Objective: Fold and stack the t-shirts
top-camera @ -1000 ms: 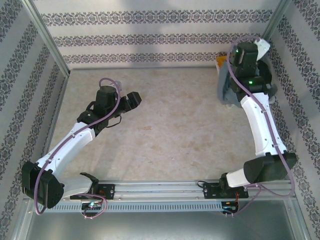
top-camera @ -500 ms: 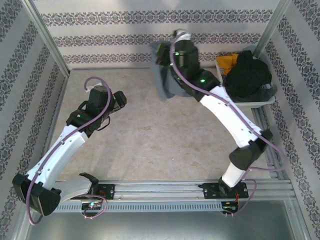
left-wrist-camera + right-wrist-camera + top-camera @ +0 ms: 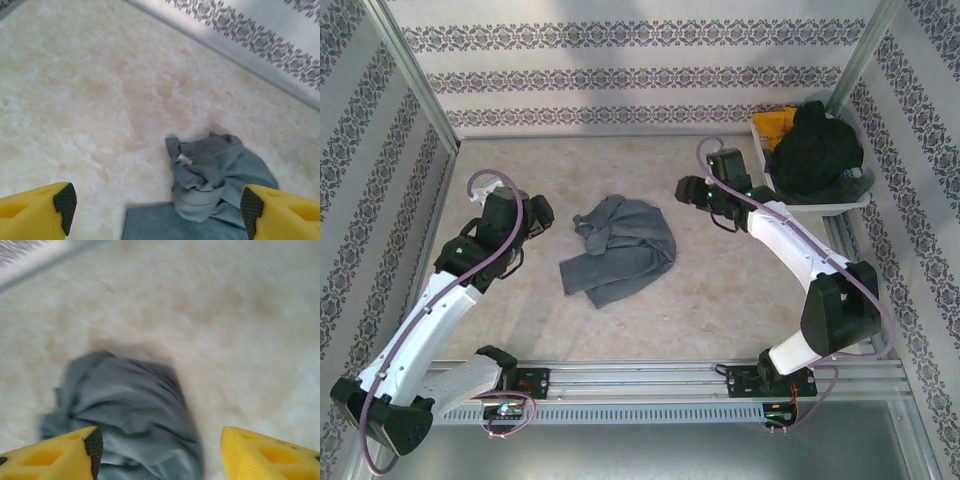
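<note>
A crumpled slate blue-grey cloth t-shirt [image 3: 620,250] is lying in a loose heap on the middle of the pale mottled counter [image 3: 720,300], between the two arms and touching neither. The left pincer [image 3: 535,214] is hovering just to the shirt's left, its yellow fingers [image 3: 35,210] standing spread wide with nothing between them. In its wrist view the bunched end of the shirt is showing ahead on the counter. The right pincer [image 3: 686,190] is hanging near the shirt's upper right edge, its jaws also spread apart and gripping nothing, with the grey cloth lying blurred below it in the right wrist view. At the far right corner, a white plastic tray [image 3: 825,207] is holding a bunched black cloth t-shirt [image 3: 815,150] and, behind it, a mustard yellow cloth t-shirt [image 3: 773,125].
</note>
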`<control>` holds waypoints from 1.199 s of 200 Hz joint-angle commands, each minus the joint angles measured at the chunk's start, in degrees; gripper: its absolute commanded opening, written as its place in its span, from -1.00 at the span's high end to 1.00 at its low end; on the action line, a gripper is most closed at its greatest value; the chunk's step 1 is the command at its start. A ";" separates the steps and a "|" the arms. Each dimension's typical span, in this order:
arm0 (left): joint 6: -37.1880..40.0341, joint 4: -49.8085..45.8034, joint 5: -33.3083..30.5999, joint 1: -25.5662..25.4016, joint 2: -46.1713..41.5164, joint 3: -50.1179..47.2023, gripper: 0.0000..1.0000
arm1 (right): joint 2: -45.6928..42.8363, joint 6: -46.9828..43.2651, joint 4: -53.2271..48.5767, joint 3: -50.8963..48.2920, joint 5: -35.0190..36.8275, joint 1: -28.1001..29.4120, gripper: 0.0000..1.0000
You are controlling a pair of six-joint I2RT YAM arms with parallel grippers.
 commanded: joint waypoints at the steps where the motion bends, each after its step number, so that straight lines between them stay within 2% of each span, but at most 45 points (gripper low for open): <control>1: -0.65 0.90 7.15 1.69 2.56 -1.40 -0.71 | -4.84 1.35 -1.14 -2.22 -1.34 3.99 -0.25; 33: 1.59 7.35 19.50 1.92 11.29 -1.94 -0.68 | -5.59 10.03 -0.36 -10.94 1.47 9.05 -0.10; 58: 4.40 13.81 29.19 0.58 19.46 -3.44 -0.62 | -3.90 17.11 0.78 -15.17 0.20 10.81 -0.11; 84: 10.92 13.29 26.62 -3.83 28.04 -1.24 -0.63 | 0.28 22.30 2.06 -16.13 -3.49 11.80 -0.14; 108: 14.21 13.49 24.69 -4.76 34.11 0.89 -0.62 | 2.77 26.95 3.11 -17.07 -5.18 12.91 -0.16; 126: 15.15 14.31 23.64 -5.13 37.47 2.89 -0.52 | 4.17 30.13 4.72 -17.58 -6.33 14.42 -0.16; 143: 16.22 15.31 23.01 -5.38 40.37 4.58 -0.25 | 6.25 32.41 4.73 -16.55 -7.49 16.19 -0.16; 181: 17.06 15.10 20.08 -5.41 43.51 7.37 0.86 | 10.57 36.98 7.05 -14.38 -8.71 19.26 -0.11; 189: 17.09 14.85 19.40 -5.41 42.74 7.65 0.99 | 11.45 37.26 6.85 -13.62 -8.48 19.45 -0.08; 196: 17.16 14.66 18.91 -5.43 41.90 7.74 1.00 | 11.98 37.57 6.79 -13.09 -8.27 19.53 -0.05; 208: 17.08 14.40 18.58 -5.32 40.18 7.94 1.00 | 12.98 38.06 6.84 -12.25 -7.52 19.49 0.06; 221: 16.24 13.74 18.94 -4.74 37.91 8.45 1.00 | 14.14 37.67 5.76 -11.14 -6.79 19.31 0.28; 240: 14.14 13.29 20.08 -3.21 34.27 9.25 1.00 | 13.89 36.40 3.77 -10.92 -5.09 18.53 0.92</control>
